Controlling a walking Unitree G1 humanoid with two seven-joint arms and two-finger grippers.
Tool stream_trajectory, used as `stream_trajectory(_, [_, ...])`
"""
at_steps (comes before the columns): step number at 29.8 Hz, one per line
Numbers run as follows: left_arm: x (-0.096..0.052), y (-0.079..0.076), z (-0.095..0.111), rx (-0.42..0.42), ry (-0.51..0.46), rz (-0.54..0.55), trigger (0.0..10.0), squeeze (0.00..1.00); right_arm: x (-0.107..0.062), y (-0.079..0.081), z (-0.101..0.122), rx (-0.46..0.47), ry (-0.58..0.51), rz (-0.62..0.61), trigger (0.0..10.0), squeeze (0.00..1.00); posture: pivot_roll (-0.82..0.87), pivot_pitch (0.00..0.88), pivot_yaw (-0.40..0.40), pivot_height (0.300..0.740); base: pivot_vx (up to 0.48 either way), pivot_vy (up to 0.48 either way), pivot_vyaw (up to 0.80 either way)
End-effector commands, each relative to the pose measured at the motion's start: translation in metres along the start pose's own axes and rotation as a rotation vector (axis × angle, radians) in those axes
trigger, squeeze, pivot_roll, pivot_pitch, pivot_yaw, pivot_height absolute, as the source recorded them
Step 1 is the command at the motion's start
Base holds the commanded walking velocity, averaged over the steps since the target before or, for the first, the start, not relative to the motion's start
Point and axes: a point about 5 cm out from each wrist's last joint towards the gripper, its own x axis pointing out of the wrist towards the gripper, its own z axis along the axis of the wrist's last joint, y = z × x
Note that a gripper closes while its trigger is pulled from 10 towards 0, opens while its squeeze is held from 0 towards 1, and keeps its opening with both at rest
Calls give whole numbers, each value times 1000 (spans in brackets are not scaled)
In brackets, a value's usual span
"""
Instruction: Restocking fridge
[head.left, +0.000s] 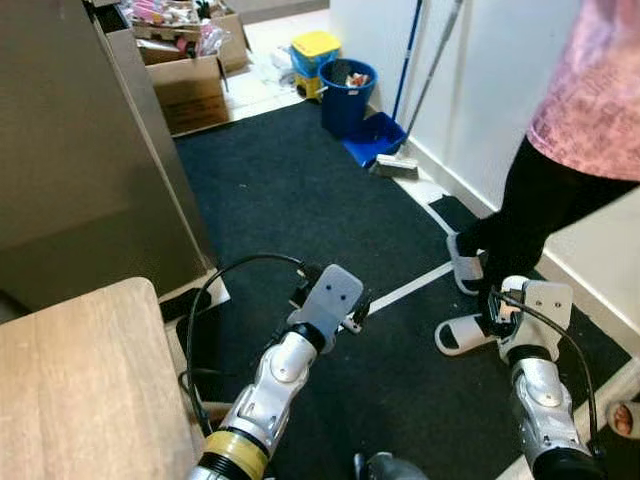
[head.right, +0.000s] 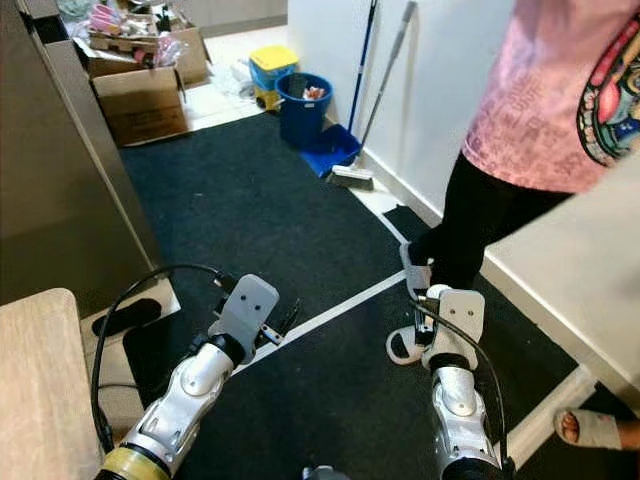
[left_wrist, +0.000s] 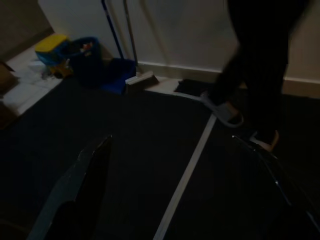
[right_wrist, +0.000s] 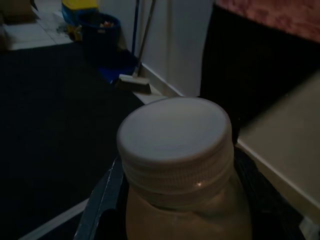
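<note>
Right hand (right_wrist: 175, 220) pinches white-capped beige plastic bottle (right_wrist: 177, 165) below cap; full, heavyish, slippery. Left hand (left_wrist: 180, 195) spread, empty.

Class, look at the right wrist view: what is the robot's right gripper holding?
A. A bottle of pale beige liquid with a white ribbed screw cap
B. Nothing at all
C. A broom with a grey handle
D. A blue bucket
A: in the right wrist view the bottle of pale beige liquid, topped by its white ribbed screw cap, sits between the right gripper's black fingers.
</note>
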Motion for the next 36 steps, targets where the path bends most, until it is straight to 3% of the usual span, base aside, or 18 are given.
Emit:
stream_trajectory(1, [-3,-3,-5,4,11,-10,10000,0,0,-4,2,1,-23,-16,10000,0,-48,87,-49,740,240,-307,0])
stream_trajectory(36, [3,-2,-5,21,3,-10,10000,0,3,-4,1,-8,-24,-15,10000,0,-49,77,-51,740,457,-16,0])
